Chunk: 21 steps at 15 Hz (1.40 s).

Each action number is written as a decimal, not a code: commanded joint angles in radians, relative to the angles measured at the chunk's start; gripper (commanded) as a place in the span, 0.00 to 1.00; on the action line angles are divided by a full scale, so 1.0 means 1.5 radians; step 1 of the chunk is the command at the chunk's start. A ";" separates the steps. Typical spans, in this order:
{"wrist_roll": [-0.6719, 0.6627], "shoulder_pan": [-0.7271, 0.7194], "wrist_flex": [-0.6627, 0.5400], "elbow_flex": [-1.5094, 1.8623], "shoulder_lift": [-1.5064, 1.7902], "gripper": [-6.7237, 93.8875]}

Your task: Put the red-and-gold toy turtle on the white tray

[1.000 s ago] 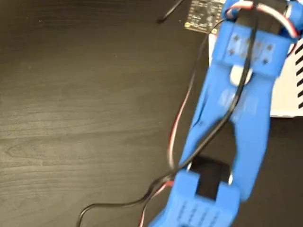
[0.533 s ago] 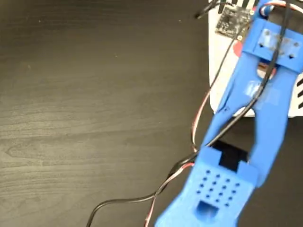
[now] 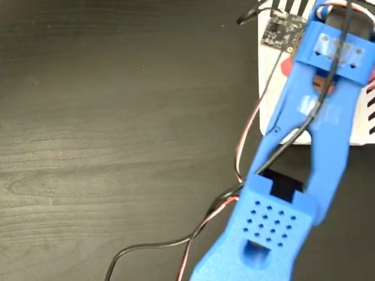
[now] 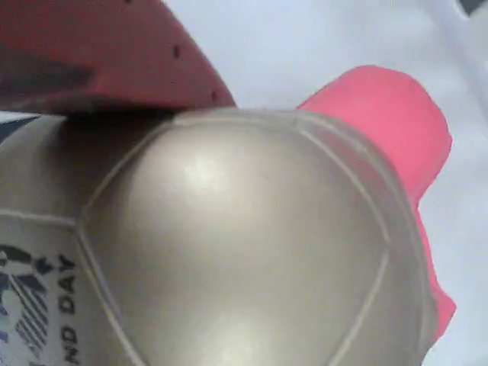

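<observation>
- Showing a dark wood-grain table (image 3: 105, 117) across the whole left and middle of the fixed view.
- Trailing a black cable (image 3: 146, 247) and a red wire (image 3: 202, 223) over the table, from the lower middle up toward the arm.
- Stretching the blue arm (image 3: 269, 222) from the bottom edge diagonally up to the top right, its far end over the tray (image 3: 360, 133).
- Carrying a small circuit board (image 3: 275, 32) beside the arm's tip, above the tray's left edge.
- Hiding the claw under the arm's tip in the fixed view, so cannot tell whether it is wide, narrow or gripping.
- Revealing only a red bit of the turtle (image 3: 286, 67) left of the arm, over the tray's white surface.
- Filling the wrist view with the turtle's gold shell (image 4: 244, 252), dark print at its lower left.
- Bordering the shell with a dark red shape (image 4: 99, 53) at top left; unclear what it is.
- Poking a pink limb (image 4: 381, 114) out at the right, white behind it.
- Leaving unclear whether the turtle is resting on the tray or lifted.
</observation>
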 commanded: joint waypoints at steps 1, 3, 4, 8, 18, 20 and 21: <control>0.000 0.005 0.005 -0.019 0.035 0.56; -0.003 0.001 0.005 -0.001 0.038 0.63; -0.004 -0.001 0.005 0.003 0.039 0.63; -0.008 -0.003 0.005 0.002 0.039 0.63; -0.008 -0.003 -0.033 0.088 0.216 0.37; 0.012 -0.006 -0.069 0.134 0.288 0.11; 0.020 -0.012 -0.090 0.164 0.325 0.06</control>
